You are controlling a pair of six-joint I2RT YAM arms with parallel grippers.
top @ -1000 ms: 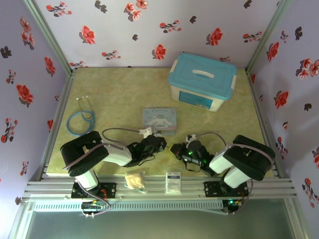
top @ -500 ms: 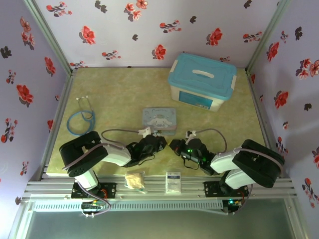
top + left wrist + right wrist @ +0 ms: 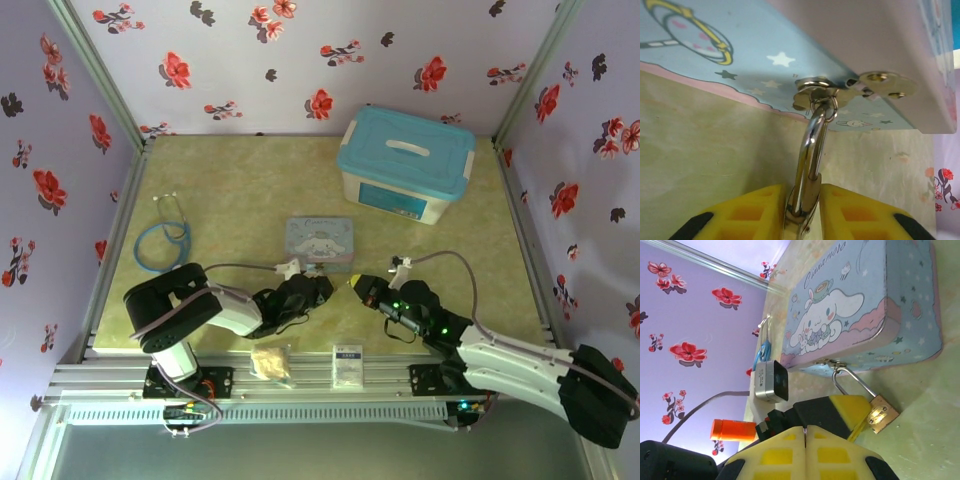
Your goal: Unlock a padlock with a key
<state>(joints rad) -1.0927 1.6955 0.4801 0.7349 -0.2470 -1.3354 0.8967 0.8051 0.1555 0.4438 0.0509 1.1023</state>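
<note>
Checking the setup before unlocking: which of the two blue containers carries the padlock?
The flat cartoon tin: the padlock hangs from the tin's hasp. The taller handled tub stands farther back, apart from it.

One padlock, one cartoon tin, one lidded box, one stethoscope

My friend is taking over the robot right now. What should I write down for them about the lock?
Left gripper: slightly open around the padlock, in front of the tin.
Right gripper: shut, close by, pointing toward the padlock.
Padlock: shackle hooked through the tin's hasp; it looks locked.
Done: padlock steadied.
Left: put the key in, turn it, open the shackle.
</note>
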